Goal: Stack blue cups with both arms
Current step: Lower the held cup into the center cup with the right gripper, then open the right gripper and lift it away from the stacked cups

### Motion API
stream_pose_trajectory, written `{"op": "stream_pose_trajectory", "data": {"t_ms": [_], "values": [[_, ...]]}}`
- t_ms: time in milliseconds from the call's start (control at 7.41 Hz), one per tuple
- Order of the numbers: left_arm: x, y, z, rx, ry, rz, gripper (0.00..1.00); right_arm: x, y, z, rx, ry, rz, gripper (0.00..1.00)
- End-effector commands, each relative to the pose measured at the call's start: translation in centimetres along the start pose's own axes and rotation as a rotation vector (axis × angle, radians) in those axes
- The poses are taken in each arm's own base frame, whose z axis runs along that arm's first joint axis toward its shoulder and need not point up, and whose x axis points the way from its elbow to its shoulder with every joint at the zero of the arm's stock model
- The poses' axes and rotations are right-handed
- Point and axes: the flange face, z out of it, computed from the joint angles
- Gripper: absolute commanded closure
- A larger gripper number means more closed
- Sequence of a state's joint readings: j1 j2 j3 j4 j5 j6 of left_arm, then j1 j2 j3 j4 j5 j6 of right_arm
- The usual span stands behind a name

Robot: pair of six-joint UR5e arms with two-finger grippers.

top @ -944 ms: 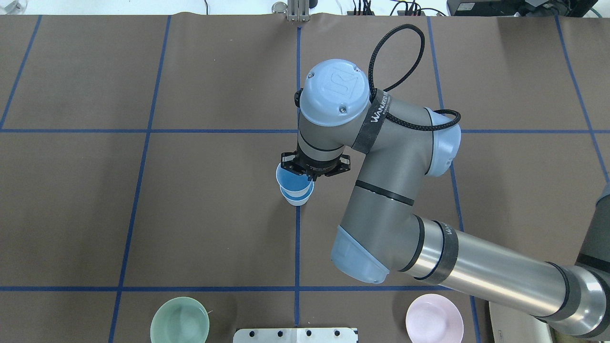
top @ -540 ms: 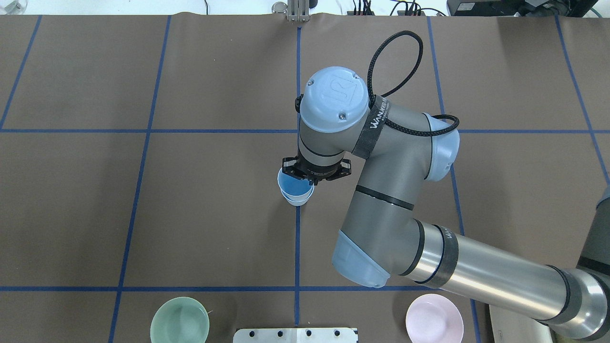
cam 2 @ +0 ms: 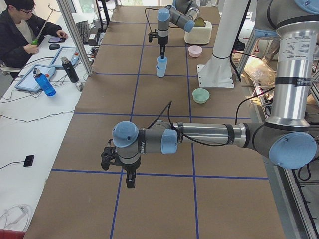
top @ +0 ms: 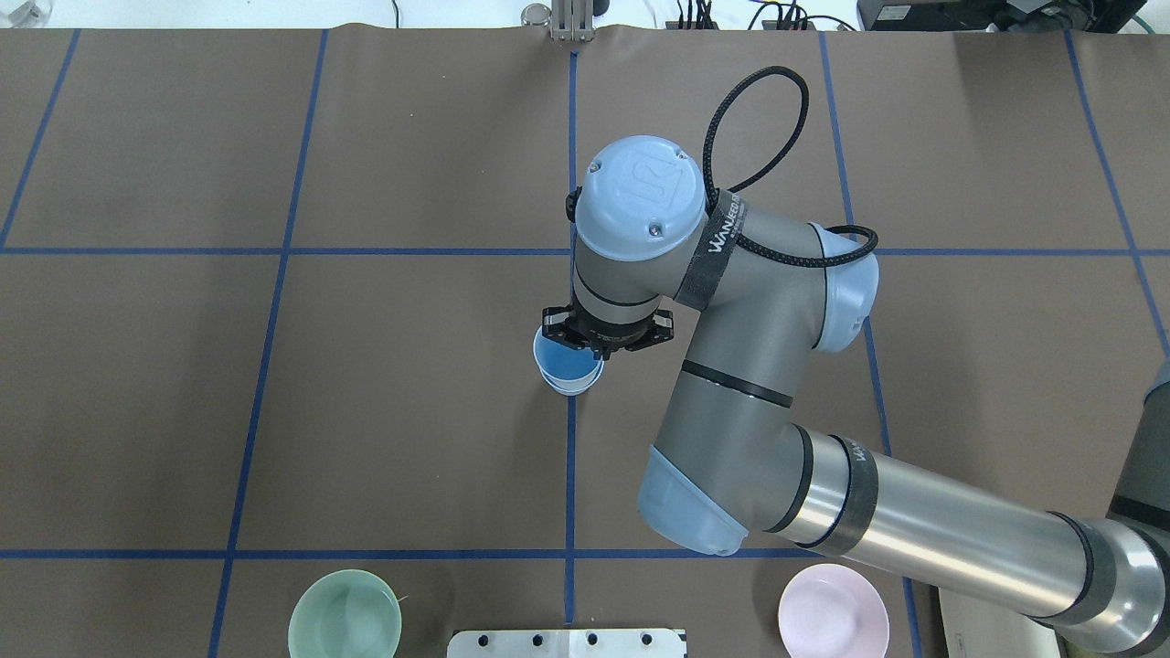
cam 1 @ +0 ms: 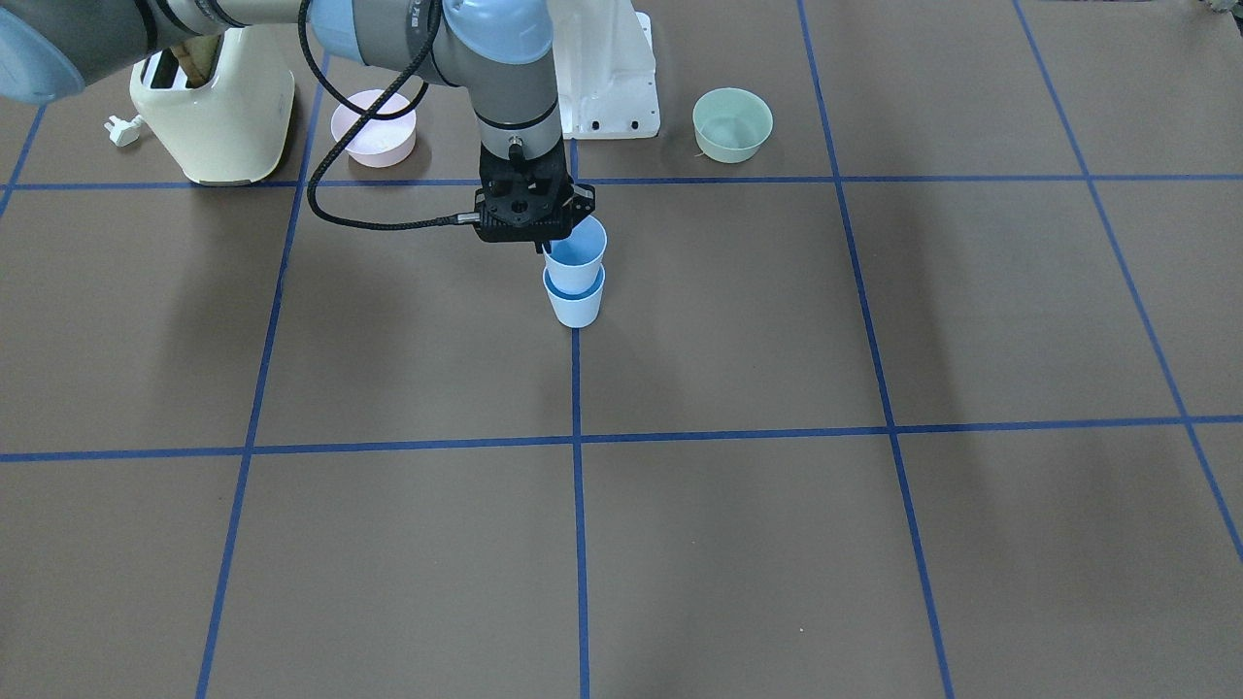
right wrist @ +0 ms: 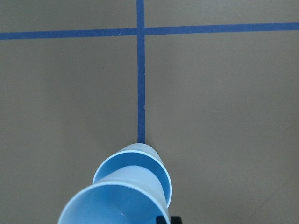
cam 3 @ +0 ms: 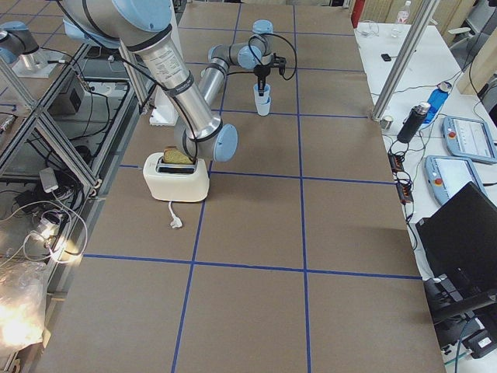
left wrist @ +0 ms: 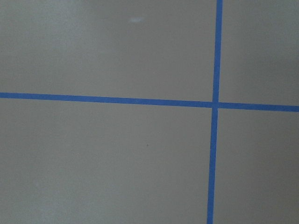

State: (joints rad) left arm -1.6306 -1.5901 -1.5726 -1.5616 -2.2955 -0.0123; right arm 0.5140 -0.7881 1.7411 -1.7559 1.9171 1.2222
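The right gripper (cam 1: 542, 245) clenches the upper cup (cam 1: 575, 257) by its rim, upright and partly inside the lower cup (cam 1: 576, 306), so they nest.

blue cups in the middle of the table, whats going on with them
The right tool grips the upper blue cup by its rim, with it partway inside the lower blue cup, which stands on the table on a blue tape line. It has not let go yet. The left tool hangs over the table far from the cups; whether it is open or shut cannot be told.
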Motion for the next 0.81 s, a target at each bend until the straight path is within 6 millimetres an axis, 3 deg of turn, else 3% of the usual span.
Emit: {"op": "stream_pose_trajectory", "data": {"t_ms": [0,135,270,540,675], "values": [[0.0,0.0,0.0,0.000,0.001,0.000,0.01,-0.2,-0.6,1.0,0.024,-0.015,0.000,0.64],[0.0,0.0,0.0,0.000,0.001,0.000,0.01,-0.1,-0.7,0.9,0.032,-0.019,-0.001,0.23],[0.0,0.0,0.0,-0.001,0.001,-0.001,0.01,-0.1,-1.1,0.2,0.053,-0.024,0.000,0.00],[0.0,0.0,0.0,-0.001,0.001,-0.001,0.01,2.4,-5.3,-2.5,0.088,-0.029,0.035,0.00],[0.0,0.0,0.0,-0.001,-0.001,-0.001,0.01,5.7,-8.8,-4.6,0.083,-0.036,0.035,0.00]]}}
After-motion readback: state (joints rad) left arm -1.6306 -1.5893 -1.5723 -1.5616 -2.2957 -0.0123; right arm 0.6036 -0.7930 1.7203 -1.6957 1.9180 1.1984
